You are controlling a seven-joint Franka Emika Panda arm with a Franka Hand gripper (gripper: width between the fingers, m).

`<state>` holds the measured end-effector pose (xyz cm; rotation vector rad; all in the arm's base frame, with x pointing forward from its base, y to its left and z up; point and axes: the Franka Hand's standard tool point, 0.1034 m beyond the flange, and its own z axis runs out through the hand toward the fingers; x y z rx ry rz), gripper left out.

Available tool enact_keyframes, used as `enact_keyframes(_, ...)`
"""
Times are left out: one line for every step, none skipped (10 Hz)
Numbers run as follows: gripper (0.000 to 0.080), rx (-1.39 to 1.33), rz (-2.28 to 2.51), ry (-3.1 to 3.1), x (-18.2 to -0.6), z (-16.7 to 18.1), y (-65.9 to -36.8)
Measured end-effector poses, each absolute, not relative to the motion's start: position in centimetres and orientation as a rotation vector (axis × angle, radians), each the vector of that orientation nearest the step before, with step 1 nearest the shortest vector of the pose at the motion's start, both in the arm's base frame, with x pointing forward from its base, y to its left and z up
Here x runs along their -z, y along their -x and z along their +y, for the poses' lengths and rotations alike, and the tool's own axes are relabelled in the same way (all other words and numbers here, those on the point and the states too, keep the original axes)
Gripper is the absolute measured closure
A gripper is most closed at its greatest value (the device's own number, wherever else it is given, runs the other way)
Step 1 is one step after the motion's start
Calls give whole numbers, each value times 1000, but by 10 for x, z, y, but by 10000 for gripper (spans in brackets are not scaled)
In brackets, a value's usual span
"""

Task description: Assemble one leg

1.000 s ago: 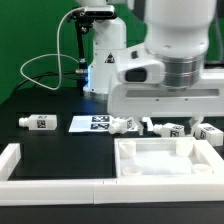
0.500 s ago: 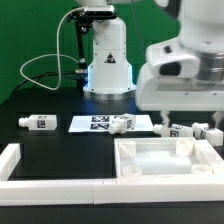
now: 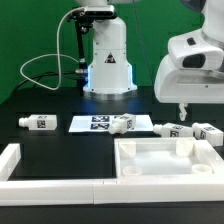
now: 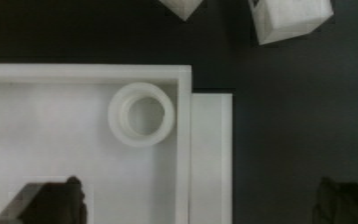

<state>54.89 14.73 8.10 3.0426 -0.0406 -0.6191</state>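
Observation:
Several small white legs with tags lie on the black table: one at the exterior view's left, one on the marker board, and two at the right. The large white square panel with round corner sockets lies in front. My gripper hangs above the right-hand legs, apart from them. In the wrist view the gripper is open and empty; its dark fingers straddle the panel's edge near a round socket. A leg lies beyond the panel.
The marker board lies flat behind the panel. The robot base stands at the back with a cable looping to its left. A white rail runs along the front left.
The arm has swung to the exterior view's right, uncovering the base and the marker board. The legs and panel have not moved.

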Motion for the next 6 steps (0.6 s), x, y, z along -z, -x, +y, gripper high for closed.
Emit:
enact_keyframes(151, 753, -72, -3015, -78, 157, -536)
enact_keyframes(151, 857, -84, -2988, -77, 166, -530)
enact_keyframes(151, 930, -53, -2959, -79, 170, -524)
enact_keyframes(151, 965, -7, -2925, -81, 171, -521)
enact_keyframes(151, 1068, -11, -2893, -79, 170, -515)
enact_keyframes(151, 1115, -13, -2871, -76, 169, -517)
